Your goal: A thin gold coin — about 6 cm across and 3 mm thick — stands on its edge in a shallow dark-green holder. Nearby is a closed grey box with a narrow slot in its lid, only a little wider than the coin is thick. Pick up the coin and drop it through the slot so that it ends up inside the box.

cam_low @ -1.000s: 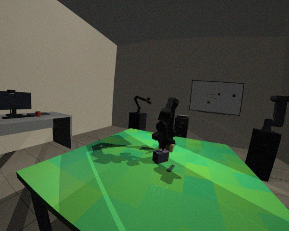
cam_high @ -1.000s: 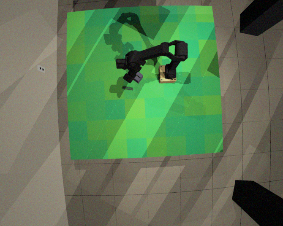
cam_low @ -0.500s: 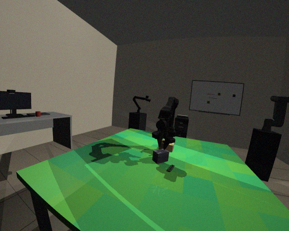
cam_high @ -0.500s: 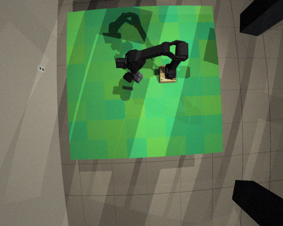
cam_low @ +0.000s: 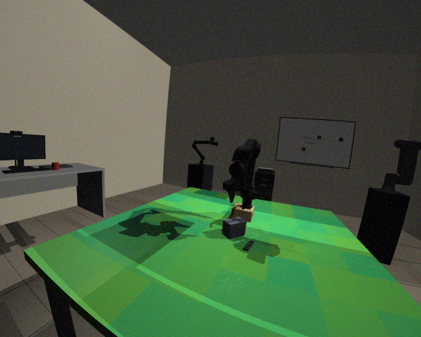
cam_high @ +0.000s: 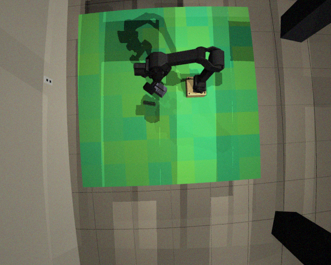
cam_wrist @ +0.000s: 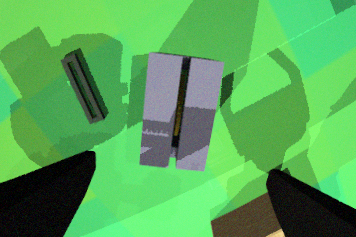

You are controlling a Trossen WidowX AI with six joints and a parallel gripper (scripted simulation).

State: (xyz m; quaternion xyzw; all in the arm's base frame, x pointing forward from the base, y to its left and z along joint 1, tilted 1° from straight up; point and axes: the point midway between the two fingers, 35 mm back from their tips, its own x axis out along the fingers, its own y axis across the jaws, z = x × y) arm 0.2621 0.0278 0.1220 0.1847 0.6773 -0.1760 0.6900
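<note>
The grey box (cam_high: 161,90) (cam_low: 234,229) (cam_wrist: 161,89) stands closed on the green table, its narrow slot running lengthwise through the lid. In the wrist view the gold coin (cam_wrist: 180,103) shows as a dim gold strip inside the slot, edge up. No part of it shows above the lid in the exterior view. How deep it sits cannot be told. My gripper (cam_wrist: 184,170) is open and empty, its fingertips wide apart above the box's near end, on either side of it. The dark holder (cam_high: 149,103) (cam_low: 248,245) (cam_wrist: 92,88) lies beside the box, its groove empty.
The arm's wooden base block (cam_high: 190,91) (cam_low: 248,215) stands on the table (cam_high: 125,154) (cam_low: 188,297), to the right of the box in the top view. The arm's upper links reach over the table behind the box. Shadows cross the table around the box and holder.
</note>
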